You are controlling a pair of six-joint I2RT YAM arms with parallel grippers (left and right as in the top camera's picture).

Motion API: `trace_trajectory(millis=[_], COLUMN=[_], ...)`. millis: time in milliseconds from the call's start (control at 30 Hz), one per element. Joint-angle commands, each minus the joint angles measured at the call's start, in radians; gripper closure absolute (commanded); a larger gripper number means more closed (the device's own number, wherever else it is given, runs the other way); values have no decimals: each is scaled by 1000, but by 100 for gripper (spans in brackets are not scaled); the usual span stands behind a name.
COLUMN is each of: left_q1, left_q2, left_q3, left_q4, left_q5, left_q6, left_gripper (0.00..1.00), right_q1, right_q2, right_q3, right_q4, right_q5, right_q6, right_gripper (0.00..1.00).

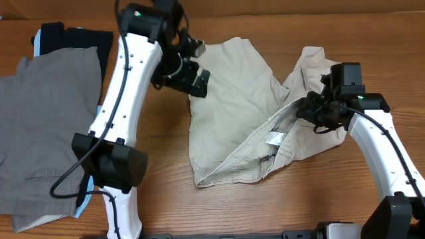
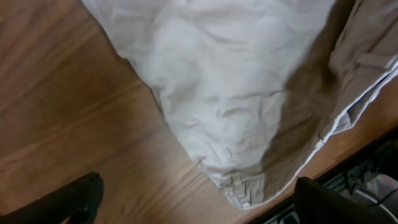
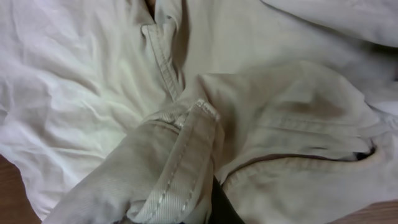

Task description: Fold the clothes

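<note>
The beige shorts point(image 1: 232, 99) lie crumpled in the middle of the table, with a small white tag point(image 1: 275, 138) near the waistband. My left gripper point(image 1: 192, 78) hovers open and empty over the shorts' left edge; in the left wrist view its fingers point(image 2: 199, 199) frame a corner of the shorts point(image 2: 242, 93) below. My right gripper point(image 1: 311, 109) is shut on a seamed fold of the shorts at their right side. In the right wrist view the fabric point(image 3: 180, 162) bunches over the fingers and hides them.
Grey trousers point(image 1: 46, 126) lie at the left, over black and light-blue garments point(image 1: 50, 36). Bare wooden table point(image 1: 265, 206) shows in front of the shorts. The table's front edge runs along the bottom.
</note>
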Motion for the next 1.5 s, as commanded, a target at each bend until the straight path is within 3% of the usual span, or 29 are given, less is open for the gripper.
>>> trace_trajectory(millis=[0,133,267,467,600,933,1300,1367,1467], left_q1=[-23,-55,-108,-243,-328,-434,-433,-433,-433], left_q2=[-173,-315,-454,-676,-754,-752,-731,-721,-702], left_q3=[-109,-355,-654,-1067,-1275,-1561,-1647,-1647,-1647], left_q4=[-7,50,225,522,666,932,1155,1182,1217], left_q5=[-72,-111,-96,-185,-241,-343,-429,-430,-436], left_q6=[-77,-162,-245,-386,-414,-474,-491,-491,-491], left_gripper=[0,0,0,0,0,0,1,16,70], right_q1=[-17,-18,-18,-18,-18,-18,-18,-18,-18], right_q2=[-32,-32,-32,-32,-32,-32,-32,-32,-32], right_q3=[30,30,30,30,30,29,29,29,29], right_q4=[0,6,12,11,11,-9,-9,-7,-1], right_q5=[-5,-5,-5,-5,-7,-13,-12,-12,-12], right_q6=[-15,-14,-14,-14,-14,-14,-14,-14,-14], right_gripper=[96,96,96,96,96,96,96,96,96])
